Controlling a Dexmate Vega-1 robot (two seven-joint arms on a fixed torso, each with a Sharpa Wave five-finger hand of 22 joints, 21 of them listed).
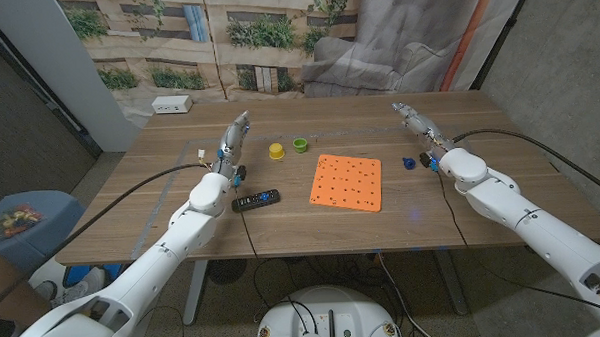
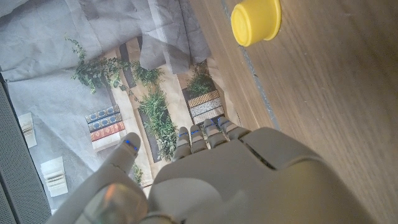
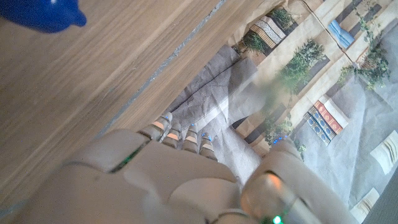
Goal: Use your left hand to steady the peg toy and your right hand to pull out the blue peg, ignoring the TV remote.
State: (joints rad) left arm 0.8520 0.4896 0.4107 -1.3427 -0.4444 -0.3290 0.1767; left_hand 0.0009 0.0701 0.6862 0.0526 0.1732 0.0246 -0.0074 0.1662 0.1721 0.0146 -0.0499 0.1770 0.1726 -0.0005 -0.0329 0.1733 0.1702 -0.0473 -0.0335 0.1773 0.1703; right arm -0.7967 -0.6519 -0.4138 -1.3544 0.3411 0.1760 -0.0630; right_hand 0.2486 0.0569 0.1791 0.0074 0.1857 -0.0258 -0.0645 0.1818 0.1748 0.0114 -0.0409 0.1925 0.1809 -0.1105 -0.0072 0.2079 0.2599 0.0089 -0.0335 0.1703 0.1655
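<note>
Orange peg toy [image 1: 346,182] is lying flat near the middle of the desk [image 1: 452,223], w/ its grid of holes facing up. Blue peg [image 1: 408,164] is sitting on the wood just off the board's right side, betw. the board and the right hand [image 1: 421,129], not touching either. In the right wrist view the blue peg [image 3: 43,14] is showing blurred on the bare wood beyond the fingers [image 3: 180,134]. Right hand is holding nothing, fingers stretched out straight and close together, pointing toward the far edge. Left hand [image 1: 232,143] is doing the same on the other side, fingers extended, nothing in its grasp, well apart from the board. Yellow peg [image 1: 276,149] and green peg [image 1: 300,144] are standing side by side toward the far edge, betw. left hand and board; the yellow peg [image 2: 255,20] is also showing past the left fingers [image 2: 208,134]. TV remote [image 1: 255,200] is lying just left of the board, near the left forearm. White power strip [image 1: 171,105] is resting at the far left corner.
</note>
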